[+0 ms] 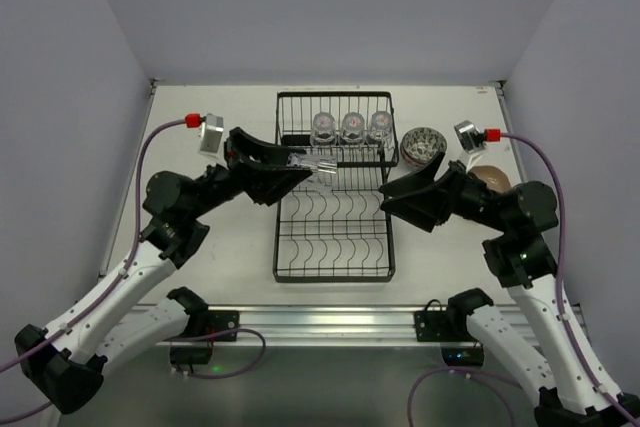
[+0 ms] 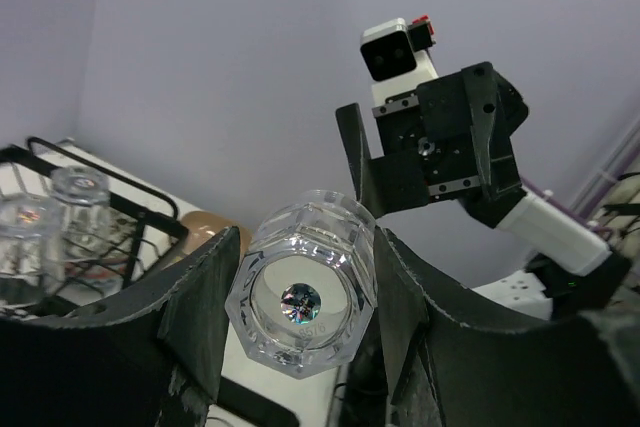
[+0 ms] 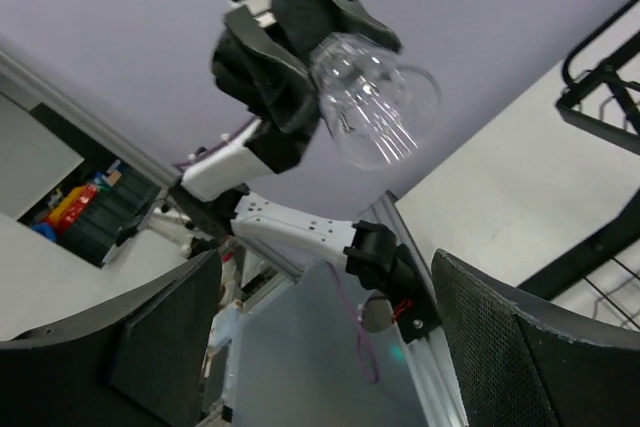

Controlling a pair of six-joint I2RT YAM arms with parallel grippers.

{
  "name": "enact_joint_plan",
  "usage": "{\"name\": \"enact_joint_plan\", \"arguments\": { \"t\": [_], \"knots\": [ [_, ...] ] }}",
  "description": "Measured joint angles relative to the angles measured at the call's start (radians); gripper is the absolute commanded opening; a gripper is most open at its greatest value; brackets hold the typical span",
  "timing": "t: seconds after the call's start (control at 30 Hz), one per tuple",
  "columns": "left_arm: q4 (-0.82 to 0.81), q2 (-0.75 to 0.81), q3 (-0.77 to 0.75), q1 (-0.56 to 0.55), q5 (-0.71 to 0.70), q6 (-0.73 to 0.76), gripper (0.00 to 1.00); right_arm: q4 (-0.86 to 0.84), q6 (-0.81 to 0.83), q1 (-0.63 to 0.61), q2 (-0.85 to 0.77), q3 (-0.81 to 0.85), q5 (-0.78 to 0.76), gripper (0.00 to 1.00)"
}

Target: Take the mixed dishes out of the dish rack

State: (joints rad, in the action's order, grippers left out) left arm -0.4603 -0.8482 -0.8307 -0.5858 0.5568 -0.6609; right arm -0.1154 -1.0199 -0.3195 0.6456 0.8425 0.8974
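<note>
- White table (image 1: 430,247) carries everything.
- Large black wire dish rack (image 1: 335,276) stands mid-table, its raised shelf at the far end and a long lower tray with curved dividers nearer the arms.
- Left end effector (image 1: 311,166) is clamped on one cup, over the step between shelf and tray.
- Right end effector (image 3: 328,287) has its jaws wide apart, at the rack's right edge.
- Dark patterned bowl (image 1: 422,144) sits on the table, just right of the shelf.
- Three small clear glass cups (image 1: 352,128) stand in a row on the shelf.
- Held cup (image 2: 300,292): thick, faceted clear glass lying sideways in the air, base toward the left wrist.
</note>
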Motion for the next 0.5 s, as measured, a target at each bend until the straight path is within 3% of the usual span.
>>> {"name": "enact_joint_plan", "arguments": {
  "t": [0.27,0.5],
  "knots": [
    [-0.261,0.003,0.143,-0.093,-0.095,-0.195,0.0,-0.103,-0.056,-0.187,0.084,0.008,-0.114,0.71],
    [-0.359,0.005,0.199,-0.098,-0.138,-0.261,0.0,-0.116,-0.026,-0.313,0.216,0.053,-0.194,0.62]
  ]
}}
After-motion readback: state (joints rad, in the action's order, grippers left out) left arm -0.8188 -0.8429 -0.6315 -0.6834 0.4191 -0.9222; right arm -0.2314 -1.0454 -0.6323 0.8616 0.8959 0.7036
